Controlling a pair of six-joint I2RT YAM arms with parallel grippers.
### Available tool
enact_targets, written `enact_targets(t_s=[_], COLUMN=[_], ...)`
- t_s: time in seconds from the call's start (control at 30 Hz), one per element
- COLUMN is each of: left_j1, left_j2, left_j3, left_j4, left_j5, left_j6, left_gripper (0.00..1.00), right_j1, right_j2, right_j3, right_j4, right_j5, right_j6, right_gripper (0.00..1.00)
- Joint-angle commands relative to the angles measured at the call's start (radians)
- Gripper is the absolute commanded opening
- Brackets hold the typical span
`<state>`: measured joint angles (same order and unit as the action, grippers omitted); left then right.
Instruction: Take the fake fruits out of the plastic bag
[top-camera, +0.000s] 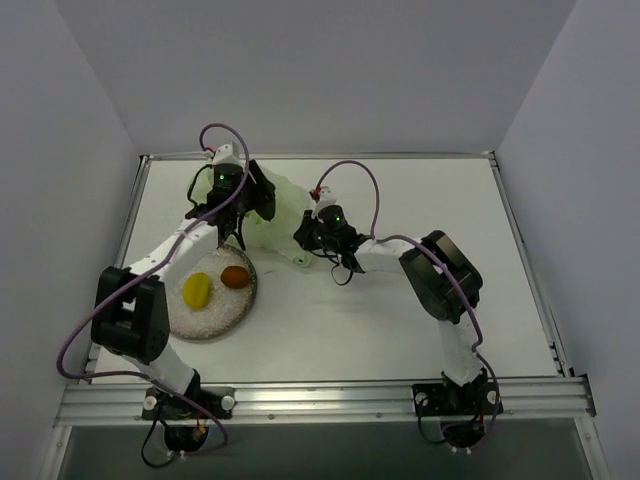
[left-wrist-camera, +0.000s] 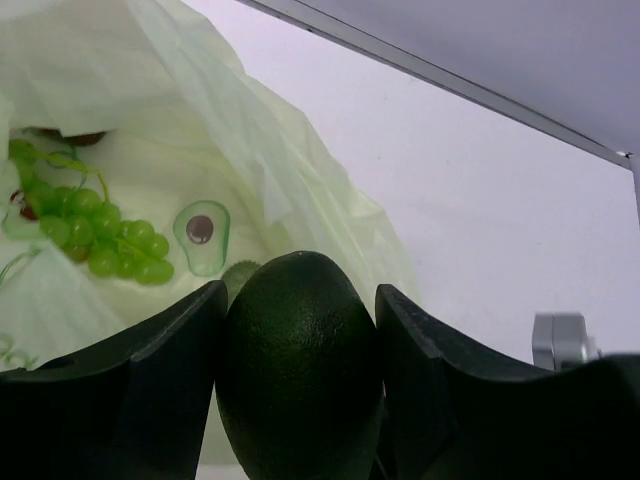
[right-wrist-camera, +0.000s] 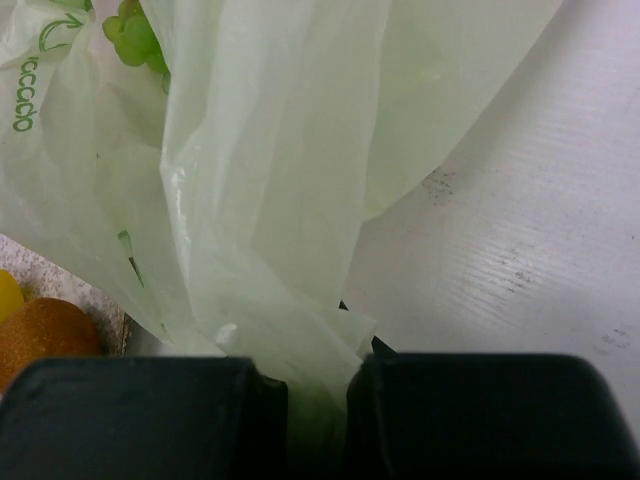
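Note:
My left gripper (left-wrist-camera: 300, 330) is shut on a dark green fruit (left-wrist-camera: 298, 370), held just outside the mouth of the pale green plastic bag (left-wrist-camera: 180, 120); in the top view this gripper (top-camera: 257, 200) is at the bag's left end. Inside the bag lie light green grapes (left-wrist-camera: 100, 232) and a dark red fruit (left-wrist-camera: 82, 138), mostly hidden. My right gripper (right-wrist-camera: 316, 400) is shut on a bunched fold of the bag (right-wrist-camera: 270, 200) and sits at the bag's (top-camera: 283, 212) near right edge in the top view (top-camera: 304, 236). A yellow fruit (top-camera: 196, 290) and an orange-brown fruit (top-camera: 234, 277) lie on the plate.
The grey speckled round plate (top-camera: 215, 318) sits at the front left, touching the bag's near edge. Its rim (right-wrist-camera: 60, 272) and the orange-brown fruit (right-wrist-camera: 42, 335) show in the right wrist view. The table's raised back rail (left-wrist-camera: 450, 85) runs behind the bag.

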<state>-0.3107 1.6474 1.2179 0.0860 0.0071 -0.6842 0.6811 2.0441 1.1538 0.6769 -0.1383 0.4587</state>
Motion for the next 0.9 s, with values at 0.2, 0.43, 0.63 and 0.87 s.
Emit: enact_targets(t_s=[0.2, 0.43, 0.63, 0.87], left_j1=[0.010, -0.010, -0.016, -0.018], left_j2=[-0.380, -0.755, -0.897, -0.851], left_j3=[-0.228, -0.501, -0.647, -0.670], left_j4=[-0.284, -0.497, -0.565, -0.516], left_j5=[-0.091, -0.220, -0.246, -0.295], left_j6=[0.071, -0.006, -0.080, -0.064], left_gripper=[0.31, 0.29, 0.29, 0.54], right_j1=[-0.011, -0.011, -0.006, -0.003], right_j2=[-0.059, -0.122, -0.136, -0.144], right_j3=[0.049, 0.017, -0.025, -0.031], right_j4=[0.033, 0.007, 0.023, 0.007], right_j5=[-0.044, -0.040, -0.040, -0.030], right_j6=[-0.002, -0.026, -0.020, -0.032], right_gripper=[0.00, 0.00, 0.00, 0.00])
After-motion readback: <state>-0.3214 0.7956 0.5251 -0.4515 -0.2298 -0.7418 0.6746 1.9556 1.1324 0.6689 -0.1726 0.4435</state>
